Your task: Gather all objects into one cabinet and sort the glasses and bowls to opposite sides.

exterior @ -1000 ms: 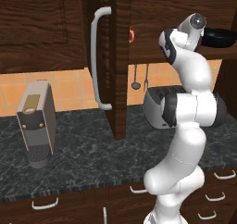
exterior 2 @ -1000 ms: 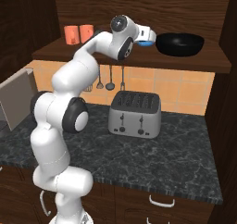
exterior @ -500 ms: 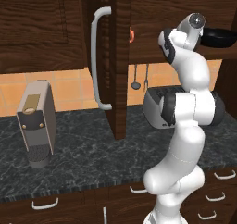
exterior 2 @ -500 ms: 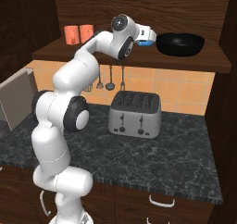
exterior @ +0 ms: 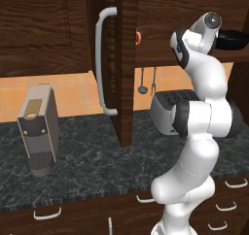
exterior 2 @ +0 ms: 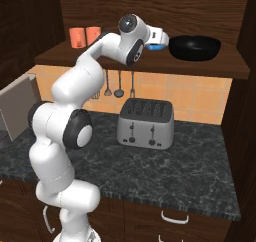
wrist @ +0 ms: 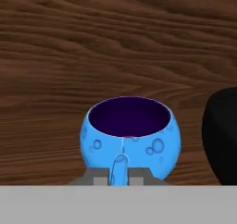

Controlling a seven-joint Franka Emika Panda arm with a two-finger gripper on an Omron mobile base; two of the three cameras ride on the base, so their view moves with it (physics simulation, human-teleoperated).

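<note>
Hand view showed the blue cup [wrist: 129, 142] directly ahead of the gripper [wrist: 119, 177], very close and centred, standing upright with its mouth open upward on the wooden shelf [wrist: 115, 47]. Whether the gripper was open or closed on the cup I could not tell, because only a small part of the fingers appeared at the bottom edge. The black bowl [wrist: 222, 140] stood just beside the cup on the right in this view, so a move toward that side could bump it. In the right base view the gripper [exterior 2: 159, 40] was at the cup [exterior 2: 156, 47], the bowl [exterior 2: 195, 47] next to it and the two orange mugs [exterior 2: 85, 36] well apart at the other end of the cabinet shelf [exterior 2: 220, 66]. Compared with half a second earlier, the arm had shifted a little, while cup and bowl seemed to be in the same places.
</note>
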